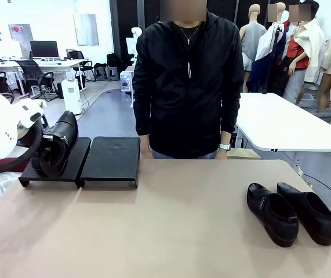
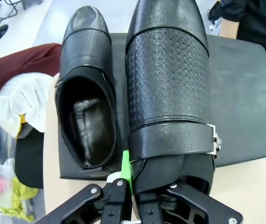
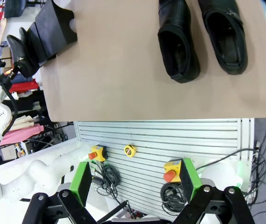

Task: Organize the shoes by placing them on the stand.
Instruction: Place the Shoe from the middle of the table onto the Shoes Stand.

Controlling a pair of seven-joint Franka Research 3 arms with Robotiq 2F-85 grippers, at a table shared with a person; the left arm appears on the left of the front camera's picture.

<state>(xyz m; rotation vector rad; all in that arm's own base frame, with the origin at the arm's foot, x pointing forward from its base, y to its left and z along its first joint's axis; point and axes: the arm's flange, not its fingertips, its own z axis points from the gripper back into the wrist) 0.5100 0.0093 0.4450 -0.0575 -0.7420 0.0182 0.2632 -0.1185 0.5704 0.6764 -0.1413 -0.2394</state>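
Note:
My left gripper [image 2: 128, 189] is shut on the heel rim of a black strapped shoe [image 2: 170, 93]. It holds that shoe [image 1: 61, 139] toe-up over the left panel of the black stand [image 1: 110, 161]. Beside it, a second shoe [image 2: 86, 93] lies on the same panel [image 2: 244, 93]. Two more shoes [image 1: 271, 213] [image 1: 310, 211] lie side by side on the table at the right. From above the near table edge my right gripper [image 3: 135, 179] stands open and empty, looking down on that pair [image 3: 177, 37] [image 3: 223, 35].
A person in a black jacket [image 1: 182, 81] stands at the far side behind the stand, hands at the table edge. A dark red cloth [image 2: 16, 70] and white wrapping lie left of the stand. Bare tan tabletop [image 1: 171, 220] spans the middle.

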